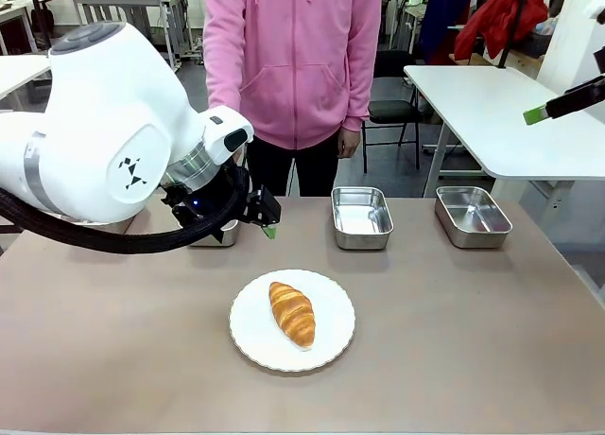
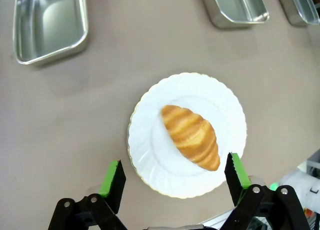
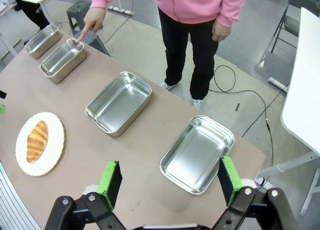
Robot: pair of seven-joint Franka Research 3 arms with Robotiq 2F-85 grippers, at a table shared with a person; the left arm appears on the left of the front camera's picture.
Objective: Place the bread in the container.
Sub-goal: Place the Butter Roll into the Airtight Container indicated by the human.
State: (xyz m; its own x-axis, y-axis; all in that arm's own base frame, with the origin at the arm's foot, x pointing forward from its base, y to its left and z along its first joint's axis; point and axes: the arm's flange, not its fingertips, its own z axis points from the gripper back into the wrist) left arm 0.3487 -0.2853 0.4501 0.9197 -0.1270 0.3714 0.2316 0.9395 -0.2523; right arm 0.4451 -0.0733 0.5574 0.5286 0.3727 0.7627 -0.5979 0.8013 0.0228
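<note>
Bread [image 1: 292, 313] on white plate [image 1: 333, 345]. Container [image 3: 62, 60] and three other trays [image 3: 119, 102] empty; person's finger [image 3: 86, 31] at container rim. Left gripper [image 2: 174, 162] and right gripper [image 3: 169, 164] both spread wide, holding nothing.

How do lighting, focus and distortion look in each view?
Front view: soft even light, mild glare in the trays. Left wrist view: bread sharp, faint shadows. Right wrist view: wide-angle stretch, person leaning, trays glinting.

Left arm [image 1: 104, 142] comes in bent, wrist tipped downward, left hand [image 2: 174, 174] spread wide and holding nothing (green pads [image 2: 112, 177] well apart). Right hand [image 3: 170, 180] raised high off to the side, likewise spread, empty.
</note>
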